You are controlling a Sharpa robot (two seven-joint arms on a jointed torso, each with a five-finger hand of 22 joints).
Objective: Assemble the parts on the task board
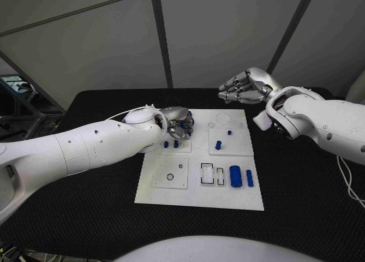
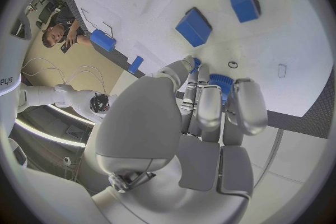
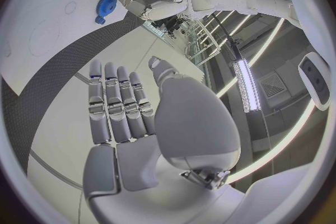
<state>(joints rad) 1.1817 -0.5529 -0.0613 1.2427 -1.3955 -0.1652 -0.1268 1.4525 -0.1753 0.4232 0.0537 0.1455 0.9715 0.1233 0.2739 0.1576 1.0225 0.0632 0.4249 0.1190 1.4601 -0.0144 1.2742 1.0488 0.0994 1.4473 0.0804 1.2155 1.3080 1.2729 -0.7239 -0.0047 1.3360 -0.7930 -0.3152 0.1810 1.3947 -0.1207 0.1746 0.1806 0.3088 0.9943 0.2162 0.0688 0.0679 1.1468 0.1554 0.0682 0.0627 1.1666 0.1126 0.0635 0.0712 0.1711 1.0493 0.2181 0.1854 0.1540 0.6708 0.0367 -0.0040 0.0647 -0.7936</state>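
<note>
We see the white board lying in the middle of the black counter, with the left arm reaching in from the left and the right arm from the right. The left hand sits over the far left part of the board; in the left wrist view its fingers curl down onto a small blue part, which they appear to pinch beside a blue toothed gear, though the contact itself is partly hidden. The right wrist view shows the same gear just beside the left hand's fingertips. The right hand hovers beyond the board's far right corner, well apart from the parts; in its wrist view its fingers lie straight and side by side, holding nothing. On the board we note two small blue pegs near the left hand, a blue peg standing in the right middle, a small blue pin just beyond it, and a thick blue cylinder with a thinner rod at its right side, both lying near the right near area. Two empty rectangular recesses lie just left of the cylinder.
</note>
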